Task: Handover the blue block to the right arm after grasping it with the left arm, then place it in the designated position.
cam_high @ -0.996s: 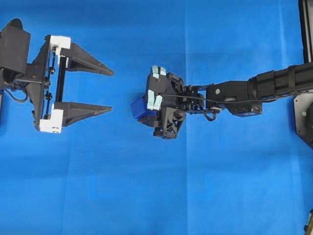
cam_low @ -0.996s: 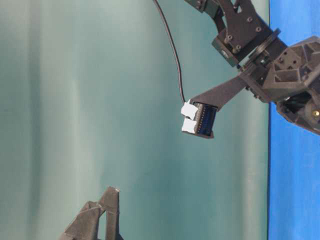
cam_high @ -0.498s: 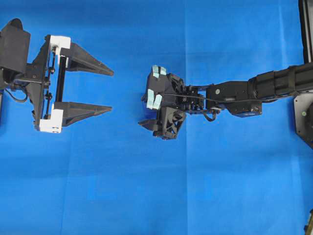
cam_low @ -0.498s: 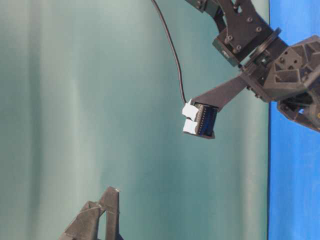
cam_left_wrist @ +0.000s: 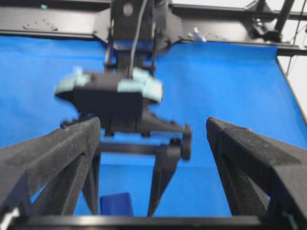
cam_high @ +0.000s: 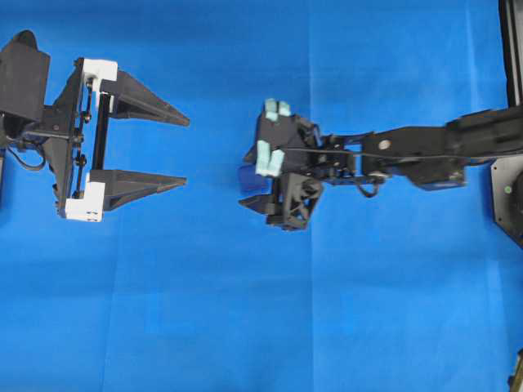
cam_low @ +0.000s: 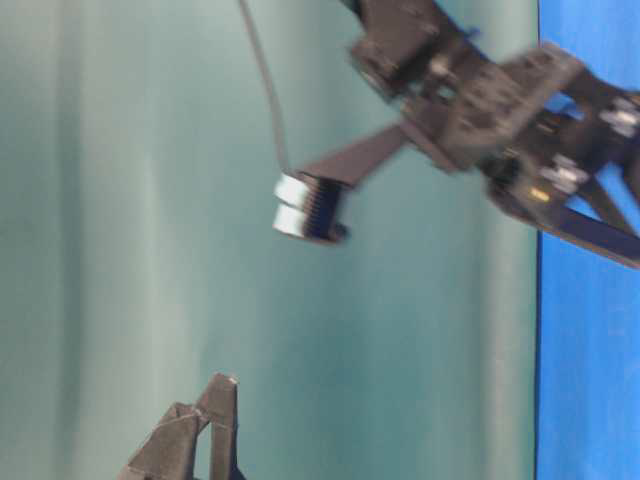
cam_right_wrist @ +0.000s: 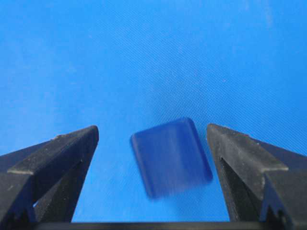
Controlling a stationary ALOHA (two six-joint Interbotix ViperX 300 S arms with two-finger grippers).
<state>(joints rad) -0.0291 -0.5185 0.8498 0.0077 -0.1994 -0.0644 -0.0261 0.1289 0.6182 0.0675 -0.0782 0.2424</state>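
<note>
Right gripper point(cam_right_wrist: 152, 143) now spread wide; a second ago clamped on blue block point(cam_right_wrist: 171, 156). Block lies free on blue cloth point(cam_right_wrist: 144, 57), between fingers, touching neither. Placement judged done. Left gripper point(cam_high: 186, 152) wide open, empty, well apart.

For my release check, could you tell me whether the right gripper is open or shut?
Open: the right gripper fingers stand clear either side of the blue block.

You see a matt woven blue cloth point(cam_right_wrist: 144, 48) under a smooth, plastic-looking blue block point(cam_right_wrist: 171, 155). The right gripper's fingers point(cam_right_wrist: 244, 158) look like rough, grainy black plastic, matt throughout.
</note>
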